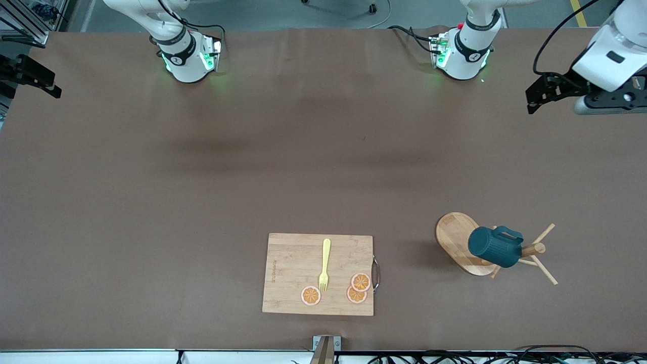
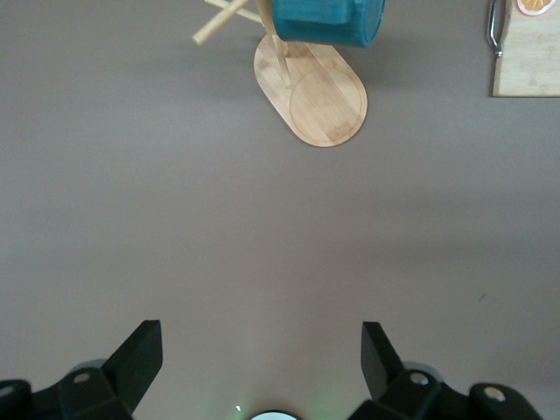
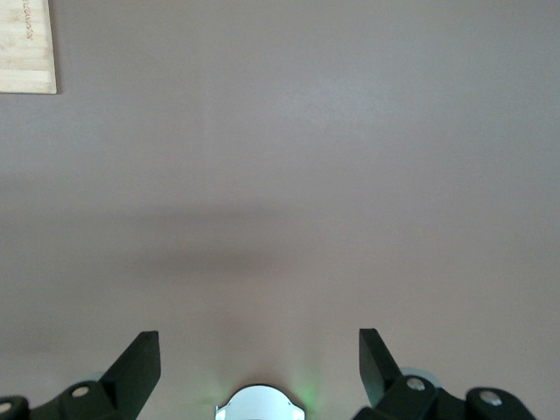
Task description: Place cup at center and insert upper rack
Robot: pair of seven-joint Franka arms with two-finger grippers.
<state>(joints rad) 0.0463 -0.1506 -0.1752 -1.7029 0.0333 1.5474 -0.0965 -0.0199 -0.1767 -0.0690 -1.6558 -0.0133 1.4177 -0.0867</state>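
Both Arms Wait Up High

Up at its own end of the worktop (image 1: 151,202), the left claw (image 2: 262,367) hangs in the air with its fingers wide apart, holding nothing. Likewise the right claw (image 3: 260,367) hangs over bare worktop, fingers wide apart.

A brown cover lies on the worktop. The cup (image 1: 494,246) hangs on the upper rack (image 1: 457,237), beside a cutting board (image 1: 293,263) with small writing, too tiny to read.
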